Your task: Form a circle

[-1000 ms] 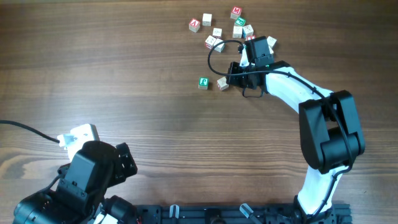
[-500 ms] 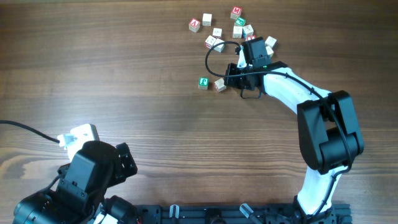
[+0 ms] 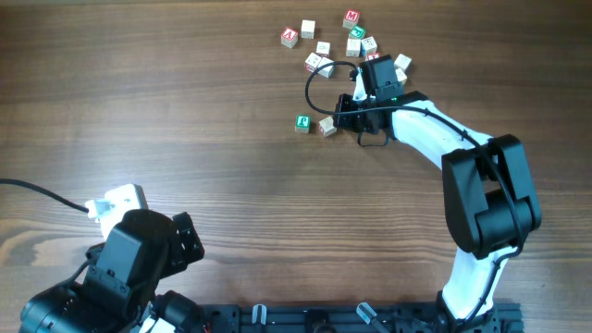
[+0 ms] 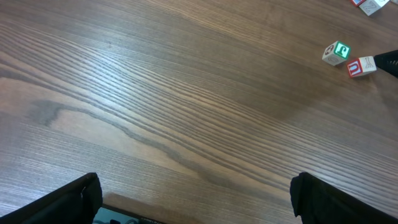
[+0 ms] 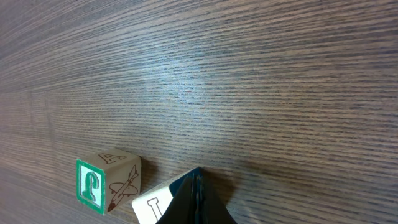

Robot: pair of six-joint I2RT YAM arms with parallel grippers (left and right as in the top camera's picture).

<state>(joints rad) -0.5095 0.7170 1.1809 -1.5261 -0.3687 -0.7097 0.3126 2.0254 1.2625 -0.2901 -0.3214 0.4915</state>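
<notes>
The brown wooden worktop has little letter cubes on it. The small clump of cubes for the circle sits on the right half of the worktop, a bit back from the far edge. It is only two cubes, side by side with a tiny gap, so there is no ring. The green-letter cube is on the left side of the clump and stands flat, with a little plane drawn on one pale side. The red-letter cube is just beside it, on the right. The right pincer is pressed together into one dark point. It holds nothing, and its tip is right up against the red-letter cube on the side away from the green one. The right arm reaches out from the near right corner toward the far edge, and a black cable loops beside its wrist. A bigger loose bunch of cubes lies closer to the far edge, apart from the clump. The left pincer is spread wide with nothing in it. It hangs over bare wood near the near left corner, well apart from all the cubes.
</notes>
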